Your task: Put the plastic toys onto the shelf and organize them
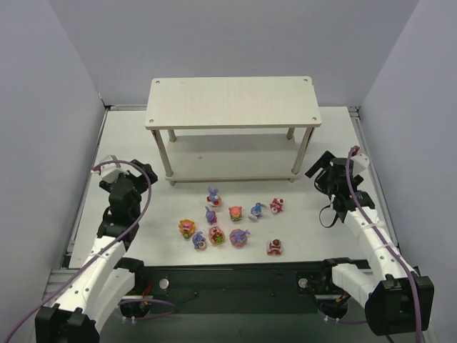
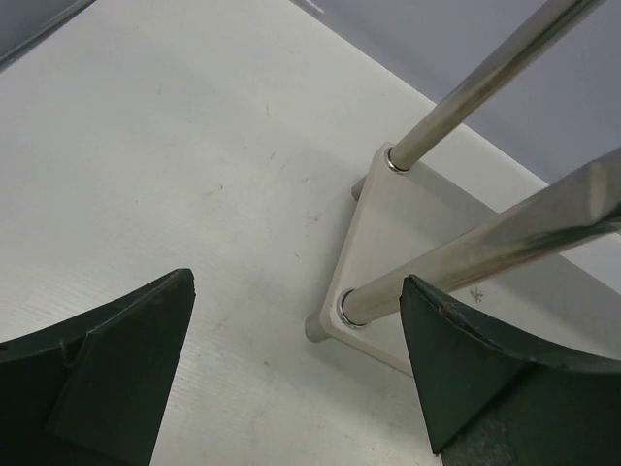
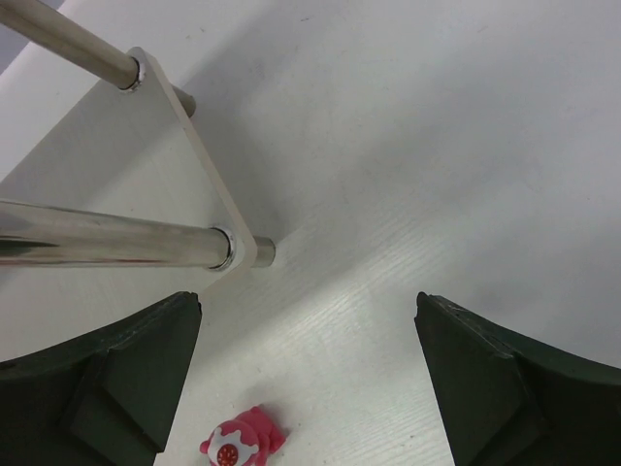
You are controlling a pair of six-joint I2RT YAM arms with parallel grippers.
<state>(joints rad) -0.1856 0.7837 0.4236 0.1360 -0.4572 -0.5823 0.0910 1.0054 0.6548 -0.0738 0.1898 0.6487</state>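
**Top view, near to far.** Ten plastic toys (image 1: 235,213) stand loose on the white table (image 1: 128,143). They lie between the two arms, in front of the shelf (image 1: 232,100).

- **Nearest toys:** a red figurine (image 1: 274,247) stands alone at the right. Left of it runs a row from an orange-yellow figurine (image 1: 186,227) to a purple-pink one (image 1: 238,236).
- **Farther toys:** a second row ends at the right in a pink-red figurine (image 1: 276,206). One purple bunny (image 1: 213,195) stands closest to the shelf, just short of its lower tier.
- **Left gripper** (image 1: 118,177): it hovers near the shelf's left front leg (image 1: 163,153). The jaws are spread wide with nothing between them.
- **Right gripper** (image 1: 327,171): it hovers near the right front leg (image 1: 303,153). The jaws are equally wide and hold nothing.
- **Right wrist view:** the pink-red figurine lies on the table below the fingers (image 3: 107,379), near the lower tier's corner.
- **Farthest:** the shelf has two pale wood-look tiers and stands square to the back wall (image 1: 235,36).
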